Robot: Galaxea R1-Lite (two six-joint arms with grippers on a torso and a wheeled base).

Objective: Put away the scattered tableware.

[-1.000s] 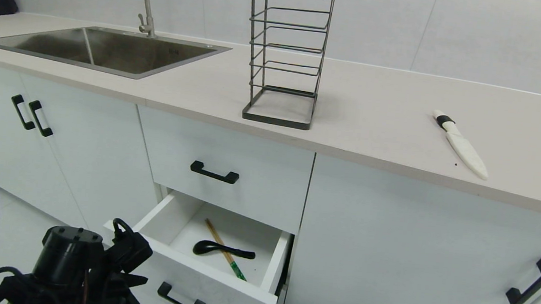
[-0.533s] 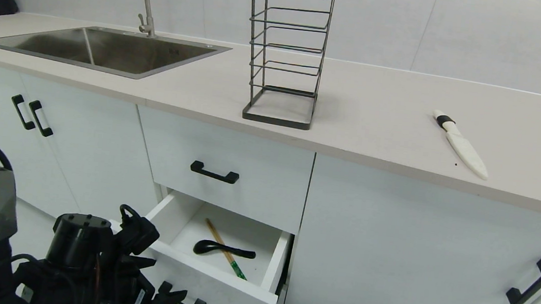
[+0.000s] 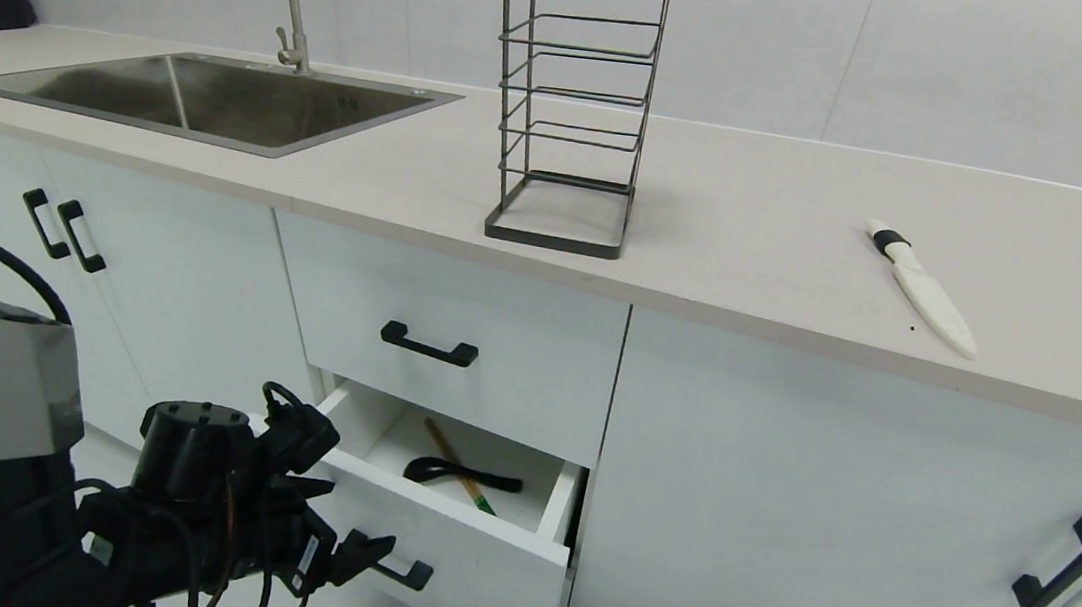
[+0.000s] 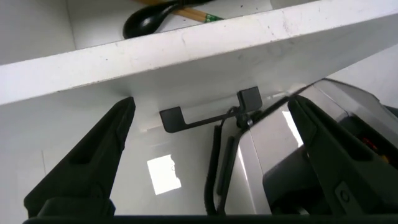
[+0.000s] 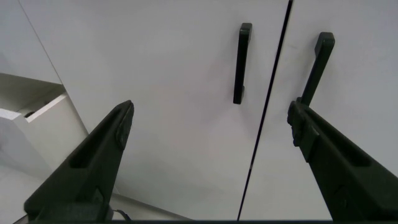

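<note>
1. Saw the drawer [image 3: 475, 553] pushed further in than 1 s before, with less of its floor showing; saw the left gripper [image 3: 367, 554] advanced with it toward the cabinet.
2. Found the left gripper at the drawer's front, fingers [image 4: 93, 155] spread wide on either side of the handle [image 4: 208, 117] and gripping nothing; could not tell whether it touched the front.
3. Found a black spoon [image 3: 462, 477] and a chopstick [image 3: 460, 454] lying inside the half-open drawer, the chopstick crossing the spoon's stem.
4. Found a white knife [image 3: 923, 288] flat on the counter [image 3: 761, 216], near its front edge and well apart from the rack [image 3: 573, 96].
5. Noted the wire rack standing upright on the counter, between the sink [image 3: 201, 97] and the knife.
6. Found the right gripper [image 5: 211, 118] low before 2 cabinet doors, each with 1 upright door handle [image 5: 242, 62], its fingers wide apart and holding nothing.
</note>
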